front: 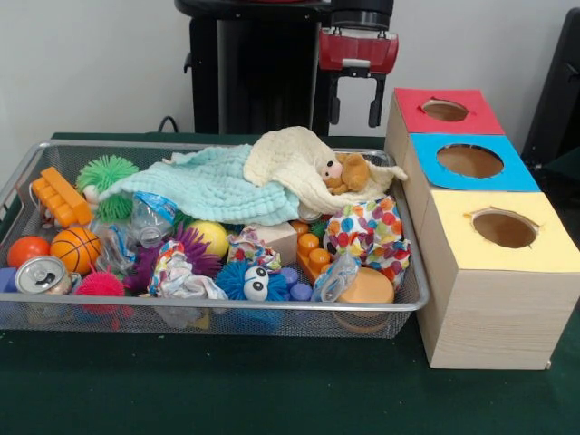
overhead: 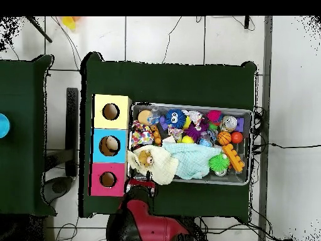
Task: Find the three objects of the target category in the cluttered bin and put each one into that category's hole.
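Note:
The wire mesh bin [front: 227, 309] is full of clutter; it also shows in the overhead view [overhead: 246, 182]. A tan-brown teddy bear [front: 348, 172] lies on a cream cloth [front: 288, 152] at the bin's far right corner, and also shows from above [overhead: 145, 157]. No tiger or third plush animal shows. My gripper [front: 354, 119] hangs open and empty above the table just behind that corner, slightly beyond the bear. From above, the gripper [overhead: 142, 182] sits just outside the bin's rim beside the bear.
A wooden box right of the bin has a red hole [front: 445, 111], a blue hole [front: 469, 160] and a yellow hole [front: 504, 228]. A mint cloth [front: 208, 186], spiky balls [front: 107, 172], a can [front: 41, 275], an orange brick [front: 62, 198] and a polka-dot cloth [front: 367, 234] fill the bin.

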You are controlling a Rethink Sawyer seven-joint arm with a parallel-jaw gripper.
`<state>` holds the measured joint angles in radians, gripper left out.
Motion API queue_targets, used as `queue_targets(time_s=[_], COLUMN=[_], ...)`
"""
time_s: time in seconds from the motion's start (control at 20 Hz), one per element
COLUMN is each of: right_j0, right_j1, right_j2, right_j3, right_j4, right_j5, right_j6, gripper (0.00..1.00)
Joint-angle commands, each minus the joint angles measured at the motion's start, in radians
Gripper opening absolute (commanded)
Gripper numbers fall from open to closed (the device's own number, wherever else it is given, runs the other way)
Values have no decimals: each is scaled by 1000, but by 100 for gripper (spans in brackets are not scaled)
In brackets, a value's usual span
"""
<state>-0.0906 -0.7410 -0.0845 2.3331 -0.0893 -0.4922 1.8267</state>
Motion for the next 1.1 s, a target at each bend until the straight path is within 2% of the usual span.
queue_targets(time_s=[0.05, 0.35, 1.1], right_j0=[-46, -61, -61], right_j1=[97, 148, 196], right_j2=[72, 76, 103], right_j3=[-120, -152, -201], right_j4=[-27, -33, -24], right_j5=[-141, -177, -245], right_j6=[232, 219, 222], gripper=[100, 100, 100])
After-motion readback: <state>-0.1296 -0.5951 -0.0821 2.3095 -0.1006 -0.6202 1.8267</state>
